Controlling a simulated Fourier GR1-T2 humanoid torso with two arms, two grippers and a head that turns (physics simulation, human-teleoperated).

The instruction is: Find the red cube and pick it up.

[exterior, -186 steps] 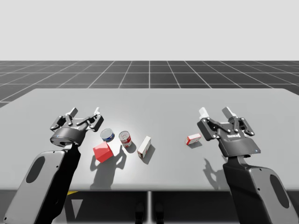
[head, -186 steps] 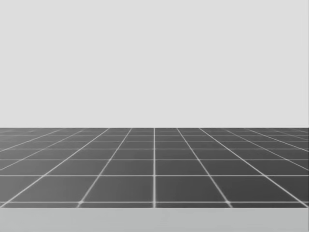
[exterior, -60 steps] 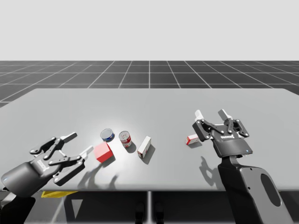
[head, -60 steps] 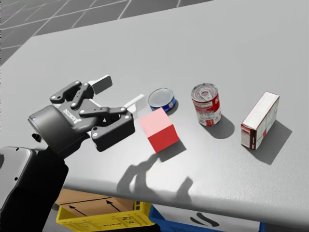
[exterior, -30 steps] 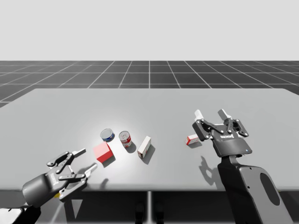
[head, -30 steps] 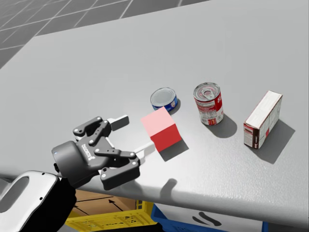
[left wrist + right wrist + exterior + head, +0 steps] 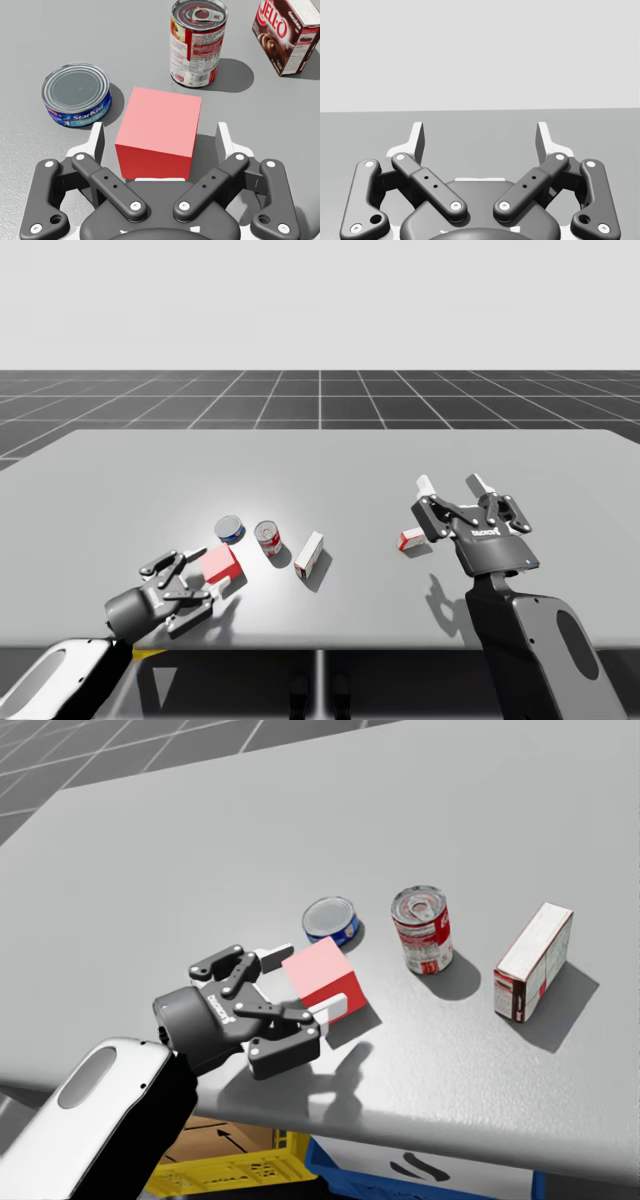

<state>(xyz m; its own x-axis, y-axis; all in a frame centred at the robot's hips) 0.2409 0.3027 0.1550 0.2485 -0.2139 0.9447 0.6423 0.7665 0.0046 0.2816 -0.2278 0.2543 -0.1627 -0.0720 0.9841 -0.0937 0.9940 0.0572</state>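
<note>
Moved since 0.5 s ago: left gripper (image 7: pixel 305 984), then at the near edge of the table (image 7: pixel 320 455), is now being seen up at the red cube (image 7: pixel 159 131). The head view is being shifted slightly by a small turn of the head.

1. Left gripper: its 2 fingers are being held spread wide, 1 on each side of the cube. A gap is being shown on both sides in the left wrist view.
2. Red cube: is being rested on the table near the front edge, between those fingers.
3. Low blue can (image 7: pixel 229 529): is being stood just beyond the cube, apart from it.
4. Taller red can (image 7: pixel 267 537): is being stood upright, just right of the blue can.
5. White and brown box (image 7: pixel 309 554): is being stood upright, right of the red can, apart from it.
6. Small red and white box (image 7: pixel 412 538): is being rested well to the right, near the right gripper (image 7: pixel 454 483).
7. Right gripper: is being held over the table, its 2 fingers spread wide.
</note>
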